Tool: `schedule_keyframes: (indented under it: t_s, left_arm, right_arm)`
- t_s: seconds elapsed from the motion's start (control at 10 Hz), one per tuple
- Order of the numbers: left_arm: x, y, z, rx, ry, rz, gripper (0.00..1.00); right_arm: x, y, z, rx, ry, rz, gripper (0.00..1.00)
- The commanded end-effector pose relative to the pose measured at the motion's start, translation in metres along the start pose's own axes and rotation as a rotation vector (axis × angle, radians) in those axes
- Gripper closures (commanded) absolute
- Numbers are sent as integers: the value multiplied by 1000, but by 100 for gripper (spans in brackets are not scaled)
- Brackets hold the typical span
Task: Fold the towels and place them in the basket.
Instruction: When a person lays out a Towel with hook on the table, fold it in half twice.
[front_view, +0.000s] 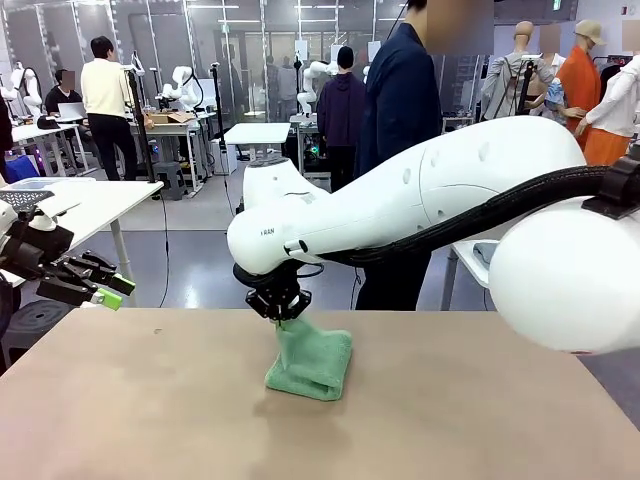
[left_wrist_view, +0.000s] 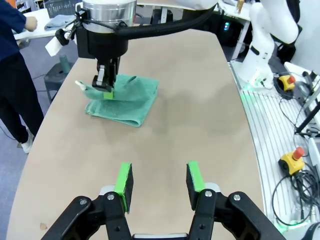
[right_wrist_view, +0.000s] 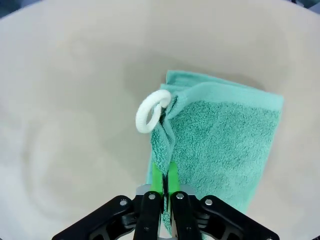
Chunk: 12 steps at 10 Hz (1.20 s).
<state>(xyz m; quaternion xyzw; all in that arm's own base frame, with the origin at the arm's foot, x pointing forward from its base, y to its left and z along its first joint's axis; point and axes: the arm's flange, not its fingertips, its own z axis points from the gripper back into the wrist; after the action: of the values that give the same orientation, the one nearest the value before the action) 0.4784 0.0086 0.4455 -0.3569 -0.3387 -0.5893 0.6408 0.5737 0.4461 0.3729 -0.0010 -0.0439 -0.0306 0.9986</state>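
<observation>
A mid-green towel (front_view: 312, 362) lies partly folded in the middle of the tan table, with one corner pulled up off the surface. My right gripper (front_view: 283, 312) is shut on that raised corner of the green towel (right_wrist_view: 220, 135), whose white loop (right_wrist_view: 152, 110) hangs beside the green pads. From the left wrist camera the same green towel (left_wrist_view: 124, 99) shows under the right gripper (left_wrist_view: 104, 90). My left gripper (left_wrist_view: 159, 183) hovers open at the far left, also seen as the left gripper (front_view: 108, 292) off the table's left edge. A dark basket is on another table in the background.
A person in dark clothes (front_view: 400, 110) stands at the table's far side. The tan table (front_view: 150, 410) is bare around the towel. A second white table (front_view: 80, 200) stands at the far left. Cables and yellow emergency-stop boxes (left_wrist_view: 292, 161) lie on the ribbed metal platform beside the table.
</observation>
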Motion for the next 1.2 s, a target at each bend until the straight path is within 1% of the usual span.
schedule_keyframes:
  t_s: [0.0,0.1,0.2,0.3,0.5,0.6,0.7,0.8,0.9,1.0,1.1]
  left_arm:
    - [1,0,2,-7,-8,-8,44]
    - [1,0,2,-7,-8,-8,44]
    - [1,0,2,-7,-8,-8,44]
    - [1,0,2,-7,-8,-8,44]
    - [1,0,2,-7,-8,-8,44]
    - [1,0,2,-7,-8,-8,44]
    - [1,0,2,-7,-8,-8,44]
    - [1,0,2,-7,-8,-8,44]
    - [1,0,2,-7,-8,-8,44]
    - [1,0,2,-7,-8,-8,44]
    - [1,0,2,-7,-8,-8,44]
  right_arm:
    - [3,-4,-7,-36,35,33,100]
    - [4,-3,-14,-40,43,25,100]
    - [5,-3,-20,-69,31,-1,100]
    - [5,-4,-25,-73,27,-21,100]
    - [6,0,-36,-54,49,-17,100]
    - [5,2,-38,-53,55,5,77]
    - [3,3,-38,-43,54,5,76]
    - [0,0,-36,-38,44,-9,57]
    - [-5,-5,-32,-25,13,-20,73]
    - [-15,-17,-24,-16,-14,-18,38]
    - [-28,-37,-17,0,-28,-9,53]
